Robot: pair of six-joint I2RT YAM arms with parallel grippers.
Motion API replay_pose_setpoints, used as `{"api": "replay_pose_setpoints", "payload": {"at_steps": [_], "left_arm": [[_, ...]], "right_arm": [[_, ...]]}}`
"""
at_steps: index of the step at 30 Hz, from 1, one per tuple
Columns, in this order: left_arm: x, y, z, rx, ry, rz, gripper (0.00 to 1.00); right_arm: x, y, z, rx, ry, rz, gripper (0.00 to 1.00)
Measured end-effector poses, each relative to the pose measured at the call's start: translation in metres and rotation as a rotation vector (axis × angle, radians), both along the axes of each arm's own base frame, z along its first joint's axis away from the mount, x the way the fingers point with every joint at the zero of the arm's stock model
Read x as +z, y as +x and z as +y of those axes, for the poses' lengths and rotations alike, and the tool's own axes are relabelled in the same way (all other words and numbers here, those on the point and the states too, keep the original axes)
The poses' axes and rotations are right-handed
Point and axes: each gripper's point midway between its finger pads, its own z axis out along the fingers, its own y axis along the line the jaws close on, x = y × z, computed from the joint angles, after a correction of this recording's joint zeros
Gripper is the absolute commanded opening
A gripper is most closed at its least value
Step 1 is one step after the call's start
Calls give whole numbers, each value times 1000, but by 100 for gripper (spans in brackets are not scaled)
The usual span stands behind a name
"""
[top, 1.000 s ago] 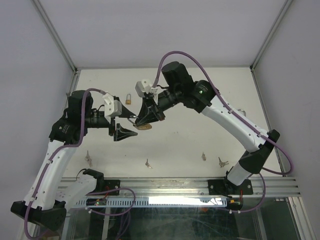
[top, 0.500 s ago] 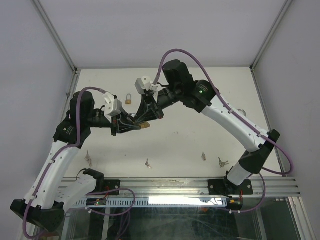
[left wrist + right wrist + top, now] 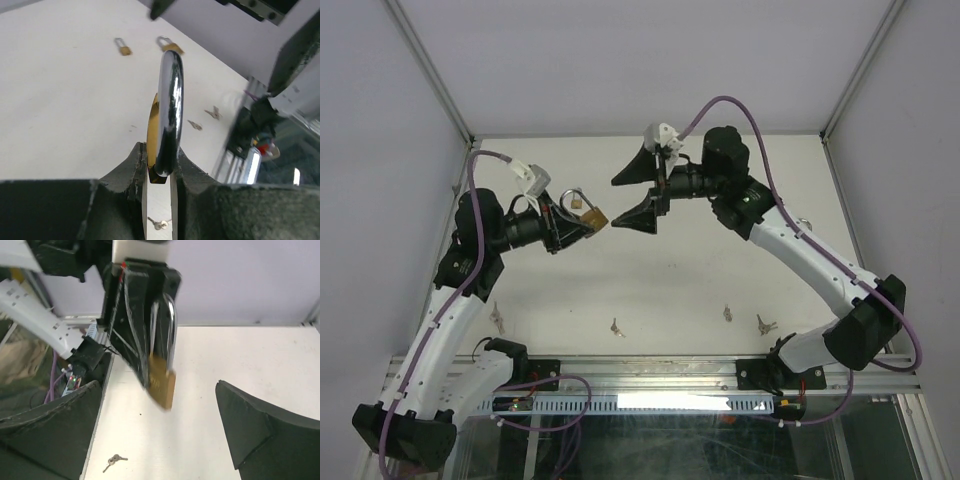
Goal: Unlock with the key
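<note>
The padlock (image 3: 588,212), brass-bodied with a chrome shackle, is up in the air above the worktop (image 3: 720,260), clenched between the two fingers (image 3: 135,170) of the left tool (image 3: 575,224). In the left wrist view the shackle stands edge-on between the black pads with the brass body just behind it. Whether the pads press on shackle or body I cannot tell. In the top view the brass end juts out beyond the left tool's fingertips, toward the right tool (image 3: 635,195). That tool hovers just beside the padlock, released, with its two fingers spread wide and nothing between them. In the right wrist view the padlock shows in the gap between those fingers, apart from both. Beyond the padlock in the left wrist view, two small padlocks (image 3: 121,46) lie on the worktop, near each other. The keys (image 3: 615,326) lie loose on the worktop well away from the padlock, spread in a rough row toward the arms' bases. None of them touches either tool.
</note>
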Motion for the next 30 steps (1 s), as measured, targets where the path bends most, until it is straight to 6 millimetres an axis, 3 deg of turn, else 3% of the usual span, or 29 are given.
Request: {"api": "replay_pose_setpoints", "payload": {"at_steps": [5,7,8,13,17,20,24,30], "left_arm": [[-4,43,41,262,-26,83,0],[-4,47,48,295,-54,97,0],[-3,44,47,282,-80,99,0],[5,7,27,96,-187,90,0],[18,-15,19,-29,-199,30,0],[24,-27,16,-90,-198,-1,0],[24,-33,14,-133,-192,-7,0],[23,-37,9,-165,-191,-2,0]], "right_arm": [[-19,54,-14,-275,6,173,96],[-31,64,-13,-346,19,222,78],[-38,63,-11,-344,32,257,75],[-51,17,17,-119,37,357,70],[-38,-25,30,45,44,309,45],[-23,-32,30,86,63,272,34],[-12,-32,28,108,78,245,38],[-12,-39,27,155,58,243,46]]}}
